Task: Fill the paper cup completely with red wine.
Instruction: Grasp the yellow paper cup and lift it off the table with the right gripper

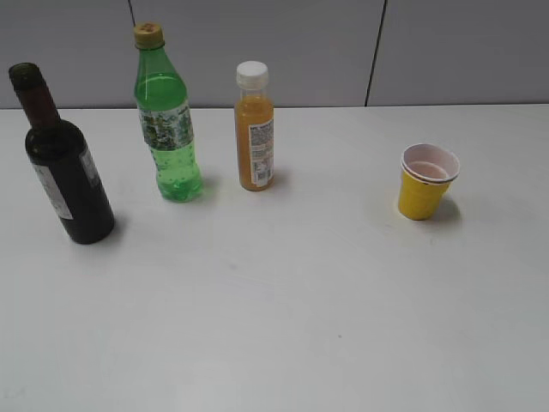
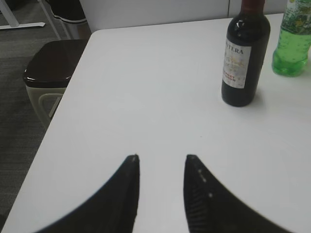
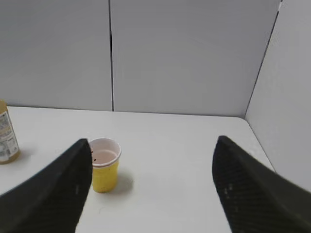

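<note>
The small yellow paper cup (image 1: 425, 183) stands upright on the right of the white table; its white inside looks pinkish and holds no visible wine. It also shows in the right wrist view (image 3: 104, 165), just beyond the left finger of my right gripper (image 3: 153, 145), which is wide open and empty. The dark wine bottle (image 1: 62, 159) with a white-grey label stands upright at the far left, its cap off. In the left wrist view the bottle (image 2: 244, 53) is ahead and to the right of my left gripper (image 2: 162, 158), which is partly open and empty.
A green soda bottle (image 1: 166, 120) and an orange juice bottle (image 1: 255, 129) stand between wine bottle and cup. A dark-seated stool (image 2: 51, 73) sits on the floor beside the table's left edge. Grey partition walls close off the back and right.
</note>
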You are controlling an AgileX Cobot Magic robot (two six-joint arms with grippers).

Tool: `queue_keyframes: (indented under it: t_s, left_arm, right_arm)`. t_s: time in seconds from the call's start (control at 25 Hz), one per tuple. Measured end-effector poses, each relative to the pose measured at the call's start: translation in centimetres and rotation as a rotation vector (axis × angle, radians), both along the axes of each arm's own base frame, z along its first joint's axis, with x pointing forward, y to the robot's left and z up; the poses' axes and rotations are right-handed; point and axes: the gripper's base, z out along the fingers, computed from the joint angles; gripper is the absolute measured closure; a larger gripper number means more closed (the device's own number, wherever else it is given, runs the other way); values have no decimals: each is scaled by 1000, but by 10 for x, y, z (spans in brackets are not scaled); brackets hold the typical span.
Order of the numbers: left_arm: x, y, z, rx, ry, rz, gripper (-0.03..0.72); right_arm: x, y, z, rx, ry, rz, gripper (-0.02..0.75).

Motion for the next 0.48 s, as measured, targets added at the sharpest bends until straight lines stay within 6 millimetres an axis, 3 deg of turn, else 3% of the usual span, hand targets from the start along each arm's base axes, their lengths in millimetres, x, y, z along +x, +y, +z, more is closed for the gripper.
queue_keyframes:
  t_s: [0.28, 0.48]
  left_arm:
    - [0, 0, 0, 0, 0, 0, 449]
    - [0, 0, 0, 0, 0, 0, 449]
  right_arm:
    - [46, 6, 6, 7, -15, 17, 157]
    - [81, 10, -11, 61, 54, 20, 157]
